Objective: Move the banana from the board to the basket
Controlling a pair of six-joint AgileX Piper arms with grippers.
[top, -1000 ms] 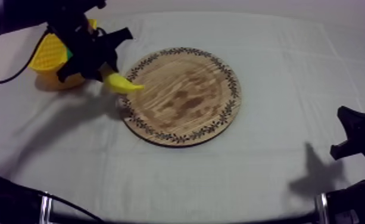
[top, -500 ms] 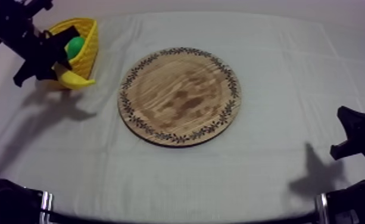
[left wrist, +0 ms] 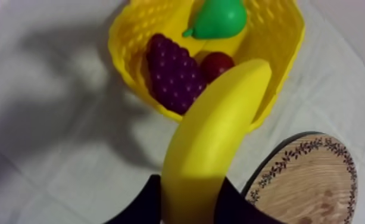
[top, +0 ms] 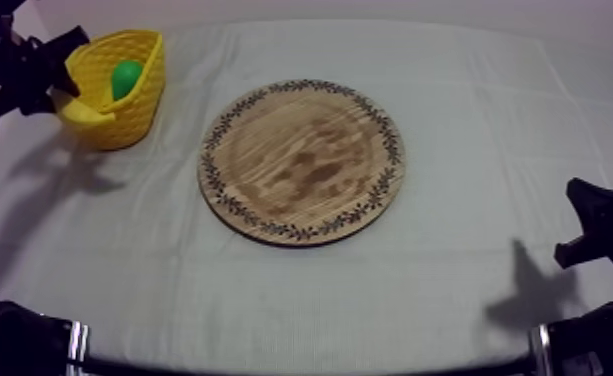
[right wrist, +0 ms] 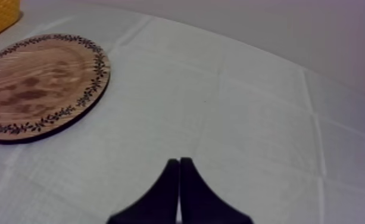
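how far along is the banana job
Done: the banana is off the wooden board. In hand: the left gripper is shut on it, its tip at the rim of the yellow basket. To do: lower it in beside the pear, grapes and small red fruit, then release. The right gripper rests shut.

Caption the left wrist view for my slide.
Left gripper shut on the banana at the yellow basket holding a pear, grapes and a small red fruit.

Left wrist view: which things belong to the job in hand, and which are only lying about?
Job: banana, left claw shut on it, yellow basket, wooden board.
Lying about: pear, bunch of grapes, small red fruit, all in the basket.
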